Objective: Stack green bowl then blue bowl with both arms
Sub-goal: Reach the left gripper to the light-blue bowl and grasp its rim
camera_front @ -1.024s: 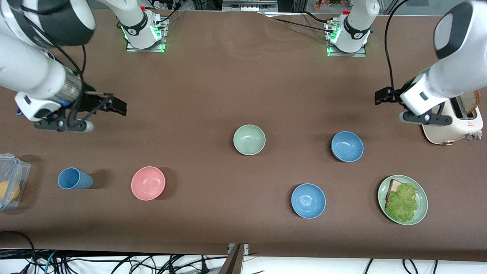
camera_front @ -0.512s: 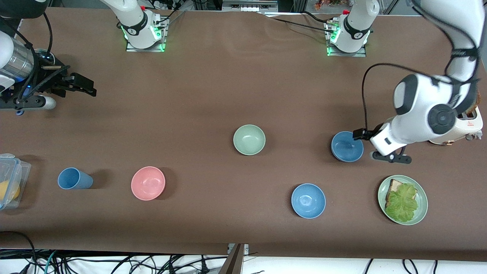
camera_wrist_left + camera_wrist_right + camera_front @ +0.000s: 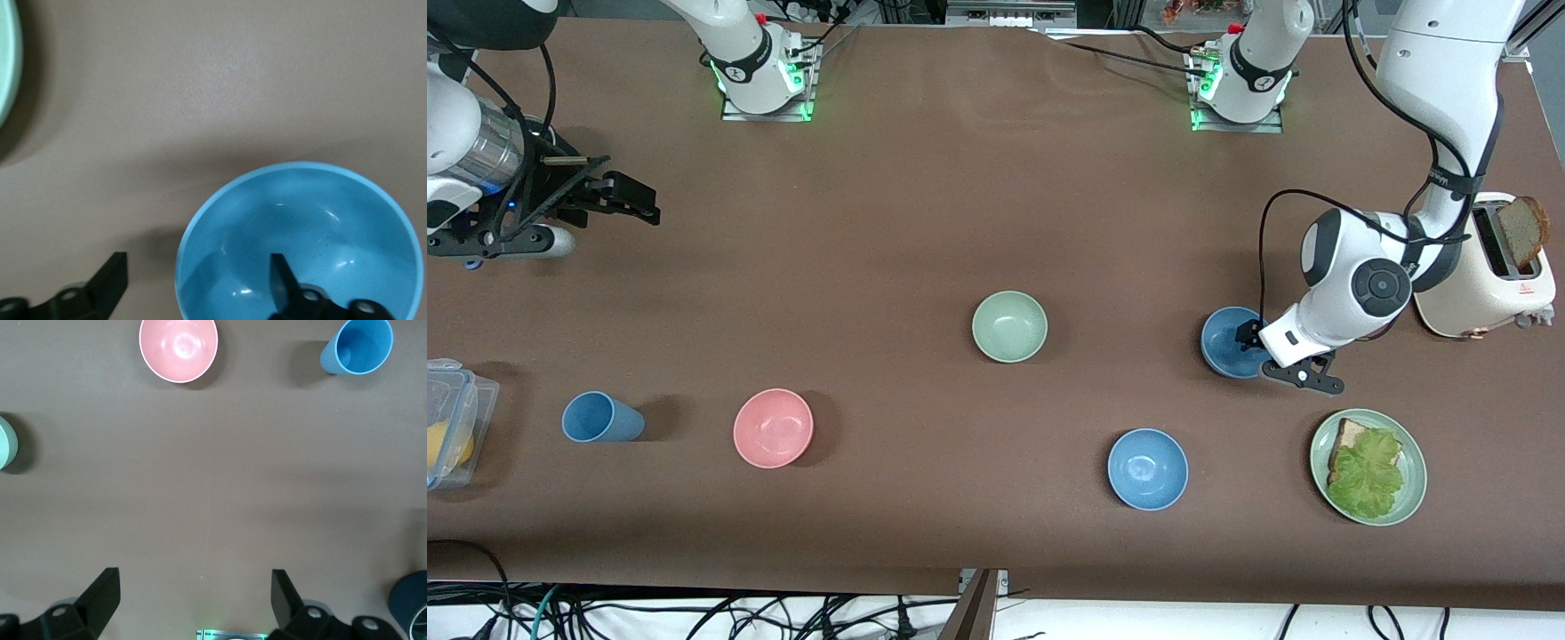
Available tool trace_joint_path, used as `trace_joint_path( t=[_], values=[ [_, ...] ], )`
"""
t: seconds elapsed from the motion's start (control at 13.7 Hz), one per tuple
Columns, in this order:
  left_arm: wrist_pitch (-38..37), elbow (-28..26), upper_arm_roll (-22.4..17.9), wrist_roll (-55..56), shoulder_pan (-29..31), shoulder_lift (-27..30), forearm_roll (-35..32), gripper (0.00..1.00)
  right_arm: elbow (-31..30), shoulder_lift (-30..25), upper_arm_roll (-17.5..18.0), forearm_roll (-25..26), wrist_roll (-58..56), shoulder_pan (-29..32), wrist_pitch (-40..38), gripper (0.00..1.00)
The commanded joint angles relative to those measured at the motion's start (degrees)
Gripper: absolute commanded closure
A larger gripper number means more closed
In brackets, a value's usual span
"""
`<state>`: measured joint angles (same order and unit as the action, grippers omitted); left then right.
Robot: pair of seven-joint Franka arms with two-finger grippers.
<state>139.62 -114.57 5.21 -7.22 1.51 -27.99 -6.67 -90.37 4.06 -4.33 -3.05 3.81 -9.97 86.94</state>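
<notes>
The pale green bowl (image 3: 1009, 326) stands alone in the middle of the table. The dull blue bowl (image 3: 1230, 342) sits toward the left arm's end. My left gripper (image 3: 1252, 342) is down at this bowl's rim and open. In the left wrist view the blue bowl (image 3: 313, 227) has one finger (image 3: 283, 280) inside it and the other outside on the table side, with the left gripper (image 3: 197, 270) straddling the rim and touching nothing. My right gripper (image 3: 636, 203) waits open over bare table at the right arm's end, and between the right gripper's (image 3: 193, 583) fingers is only table.
A brighter blue bowl (image 3: 1147, 468) and a green plate (image 3: 1409, 498) with bread and lettuce lie nearer the camera. A toaster (image 3: 1489, 280) stands beside the left arm. The pink bowl (image 3: 773, 428), blue cup (image 3: 600, 417) and plastic box (image 3: 454, 418) lie toward the right arm's end.
The left arm swung from beside the toaster down to the blue bowl and lowered its gripper over the rim. The right arm drew back toward its end of the table.
</notes>
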Motion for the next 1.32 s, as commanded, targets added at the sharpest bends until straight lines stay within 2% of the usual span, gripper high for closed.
trace_joint_path(
  t=[0.0,0.07,0.15,0.51,0.66,0.8,1.02,1.24],
  values=[
    [1.27,-0.48,-0.20,-1.31,0.43,-1.19,-1.15,0.56,-0.77,-0.64,0.46,1.54,-0.38,0.21,0.16,0.00],
    [1.18,-0.40,-0.20,-1.31,0.69,-1.10,-1.15,0.88,-0.77,-0.55,0.55,1.90,-0.38,0.21,0.25,0.00],
    [0.83,-0.13,-0.20,-1.31,0.78,-1.02,-1.15,1.00,-0.68,-0.55,0.46,1.99,-0.30,0.12,0.25,0.00],
    [0.04,1.01,0.06,-1.04,1.04,1.44,-1.15,1.00,-0.68,-0.11,0.55,1.99,-0.03,0.03,0.51,0.00],
    [-5.21,2.67,0.59,-0.61,0.17,3.02,-0.54,1.00,-0.68,0.07,0.55,1.99,0.06,-0.32,0.69,0.00],
    [-11.97,7.14,4.26,0.70,-0.71,3.64,0.34,1.00,-0.68,0.07,0.46,2.08,-0.03,-0.23,0.69,0.00],
    [-19.46,13.74,10.24,12.02,-2.72,3.20,4.90,1.00,-0.60,0.07,0.46,2.08,-0.21,-0.23,0.60,0.00],
    [-21.41,17.26,11.31,25.02,-10.79,2.68,5.09,1.00,-0.60,0.07,0.46,2.08,-0.03,-0.23,0.60,0.00]
  ],
)
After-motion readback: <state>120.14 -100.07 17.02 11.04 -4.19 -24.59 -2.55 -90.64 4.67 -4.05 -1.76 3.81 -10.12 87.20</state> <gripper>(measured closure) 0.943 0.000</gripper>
